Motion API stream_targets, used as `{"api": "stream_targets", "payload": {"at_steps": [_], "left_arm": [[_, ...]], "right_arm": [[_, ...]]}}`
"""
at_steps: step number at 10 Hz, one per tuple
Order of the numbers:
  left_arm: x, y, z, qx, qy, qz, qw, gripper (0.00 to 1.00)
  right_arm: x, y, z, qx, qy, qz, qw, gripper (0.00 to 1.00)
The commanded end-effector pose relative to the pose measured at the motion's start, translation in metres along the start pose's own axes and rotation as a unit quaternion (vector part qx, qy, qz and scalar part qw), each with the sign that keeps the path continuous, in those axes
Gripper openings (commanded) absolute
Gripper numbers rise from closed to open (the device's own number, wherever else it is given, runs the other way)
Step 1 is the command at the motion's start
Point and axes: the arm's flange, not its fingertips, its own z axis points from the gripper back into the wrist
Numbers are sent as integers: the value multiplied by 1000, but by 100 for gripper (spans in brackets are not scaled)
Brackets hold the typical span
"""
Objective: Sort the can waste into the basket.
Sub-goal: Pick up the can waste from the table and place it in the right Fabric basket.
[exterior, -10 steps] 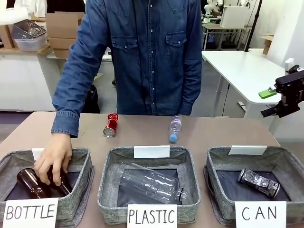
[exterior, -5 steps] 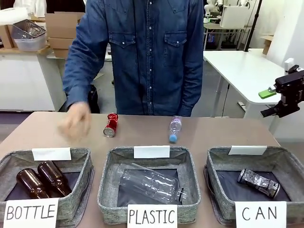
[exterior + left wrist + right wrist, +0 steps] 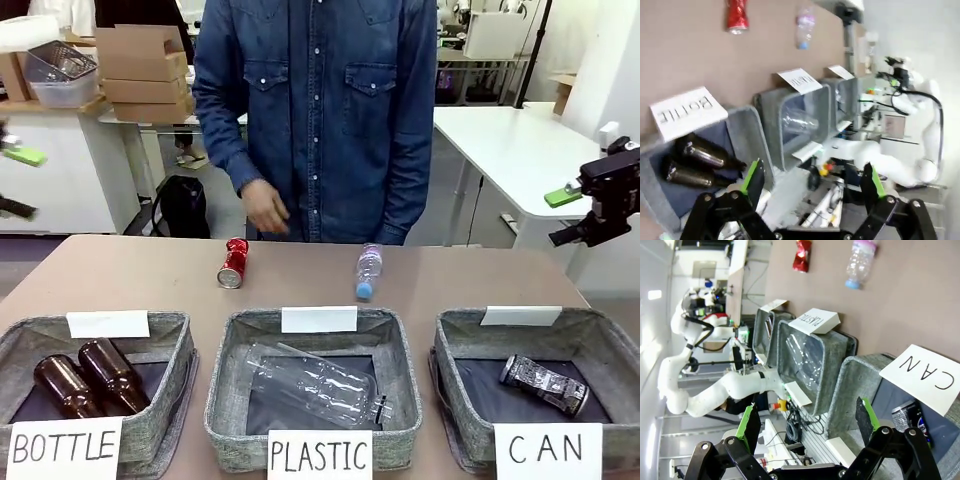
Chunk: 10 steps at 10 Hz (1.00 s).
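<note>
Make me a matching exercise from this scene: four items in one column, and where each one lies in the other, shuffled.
Column one:
1. red can
2. dark can
3. brown bottles
4. large clear bottle

Column two:
A. inside the PLASTIC basket
B. on the bare table
C. inside the CAN basket
D. inside the BOTTLE basket

Pairs: 1-B, 2-C, 3-D, 4-A.

The brown desk [image 3: 300, 285] carries three grey baskets: the CAN basket [image 3: 447, 370] nearest the right fingers [image 3: 563, 197], the PLASTIC basket [image 3: 225, 400] midway, and the BOTTLE basket [image 3: 185, 360] nearest the left fingers [image 3: 22, 155]. Beyond the baskets lie a red can [image 3: 233, 262] and a small clear bottle [image 3: 368, 271], apart.
</note>
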Motion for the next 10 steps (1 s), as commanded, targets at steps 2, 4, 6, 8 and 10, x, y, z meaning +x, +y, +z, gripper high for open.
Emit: {"api": "stream_targets", "payload": {"at_steps": [2,4,6,8,10], "left_arm": [[78,-11,-73,139,36,2,990,100],[121,-20,-141,204,68,-10,976,100],[162,-18,-206,260,51,3,964,100],[183,-3,-255,321,41,9,946,100],[187,12,-291,352,47,14,935,100]], "right_arm": [[0,1,2,2,2,9,1000,100],[0,1,2,2,2,9,1000,100],[0,1,2,2,2,9,1000,100],[0,1,2,2,2,9,1000,100],[0,1,2,2,2,9,1000,100]]}}
